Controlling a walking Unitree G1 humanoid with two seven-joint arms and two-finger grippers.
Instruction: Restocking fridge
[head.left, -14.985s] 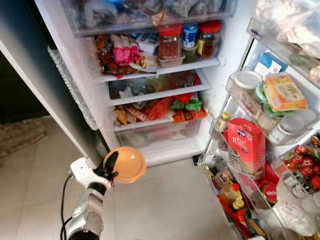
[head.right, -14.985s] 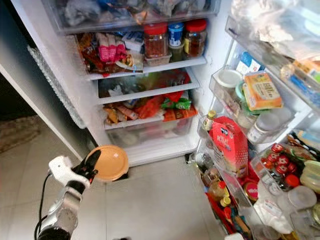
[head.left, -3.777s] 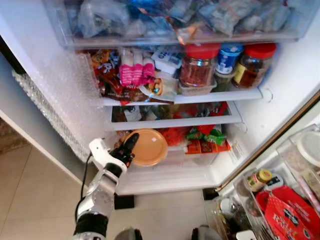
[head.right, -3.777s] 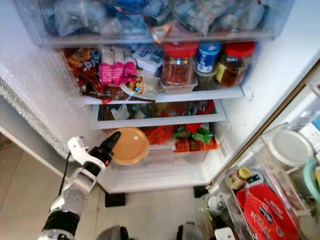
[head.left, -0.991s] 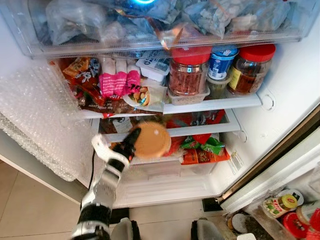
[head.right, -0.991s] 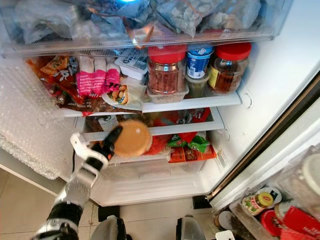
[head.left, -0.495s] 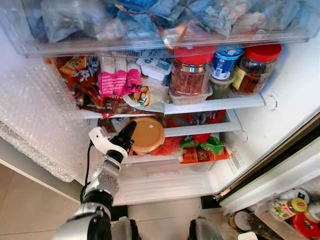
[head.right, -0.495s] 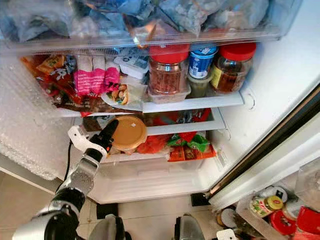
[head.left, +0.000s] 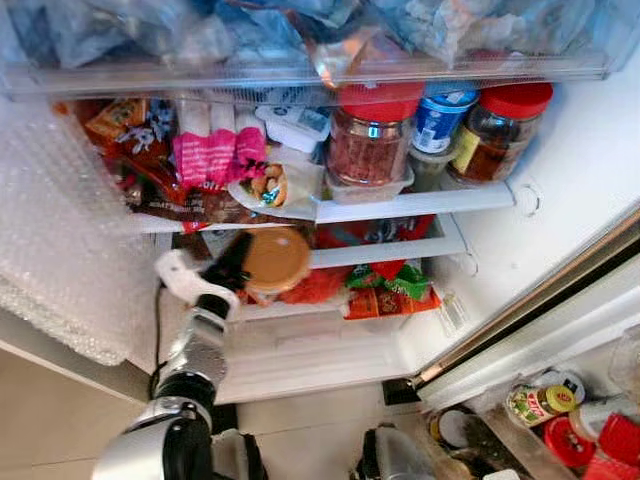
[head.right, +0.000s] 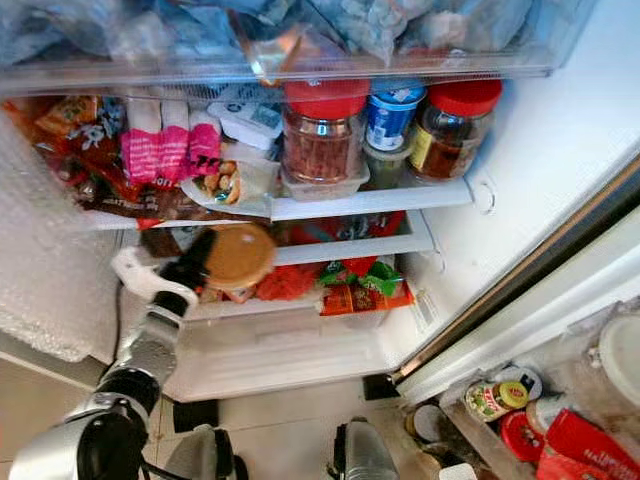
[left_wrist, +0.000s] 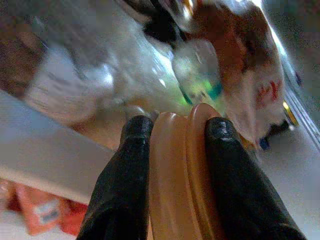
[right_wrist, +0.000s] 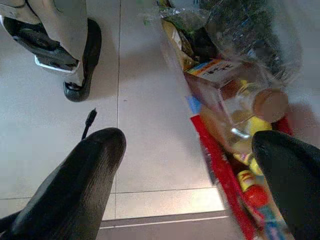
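Left claw (head.left: 243, 262) is holding orange container (head.left: 275, 259) — at shelf's front edge.

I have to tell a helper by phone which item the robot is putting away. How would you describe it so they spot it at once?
Look into the open fridge, at the shelf under the one with the red-lidded jars. At its left end the left pincer is shut on a container with a flat, round orange lid. It is the one plain orange disc among crinkled red and green packets.

Bright, even light fills the fridge interior (head.left: 480, 240), with glare on its white wall; edges bend slightly. The left wrist view is dim and smeared, perhaps from motion; the right wrist view is sharper
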